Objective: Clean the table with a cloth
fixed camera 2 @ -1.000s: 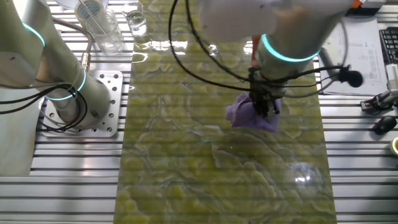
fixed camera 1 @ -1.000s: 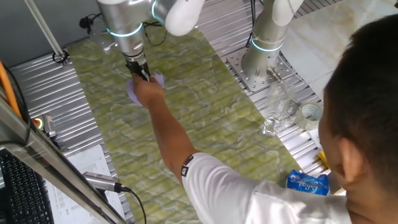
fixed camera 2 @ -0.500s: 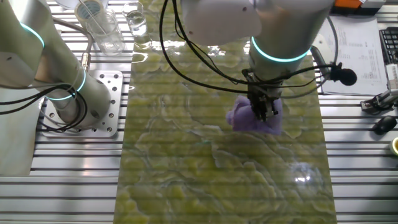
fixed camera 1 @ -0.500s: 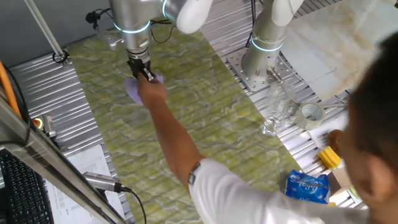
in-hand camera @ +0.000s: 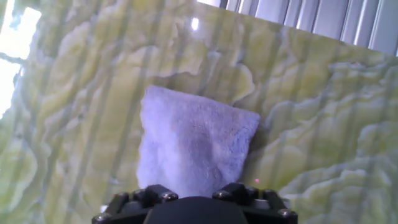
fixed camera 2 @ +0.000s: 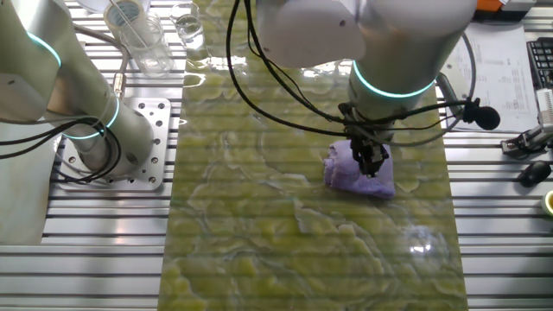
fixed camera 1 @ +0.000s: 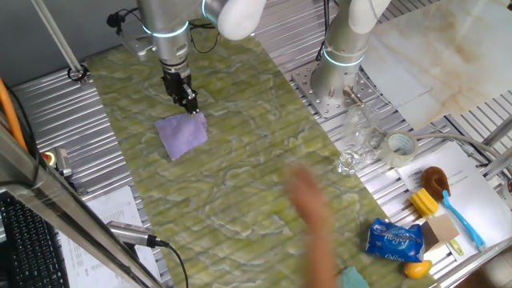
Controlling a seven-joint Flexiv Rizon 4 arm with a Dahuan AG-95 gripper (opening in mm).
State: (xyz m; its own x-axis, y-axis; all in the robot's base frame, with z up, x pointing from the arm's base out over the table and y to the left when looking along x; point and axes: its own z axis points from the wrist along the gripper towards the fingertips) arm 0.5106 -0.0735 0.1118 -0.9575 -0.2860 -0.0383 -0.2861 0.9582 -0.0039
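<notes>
On the green-yellow marbled table (fixed camera 1: pixel 240 168), edged by ribbed metal, the gripper (fixed camera 1: pixel 190 105) hovers open above the lavender cloth (fixed camera 1: pixel 182 134).

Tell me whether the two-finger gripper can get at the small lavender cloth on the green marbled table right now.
Probably yes: the two-finger gripper sits right at the small lavender cloth's edge on the green marbled table, nothing between them.

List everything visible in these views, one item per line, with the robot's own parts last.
table: one, green-yellow marbled, centre
cloth: one, lavender, flat on the table under the end effector
white marble slab: one, far right corner
tape roll: one, clear, right of table
glassware: clear, several, beside the second arm's base
blue packet: one, right edge
brush: one, blue handle, on paper
blurred hand: one, over table
second arm: one, grey, idle
end effector: one, black, at the cloth's edge
</notes>
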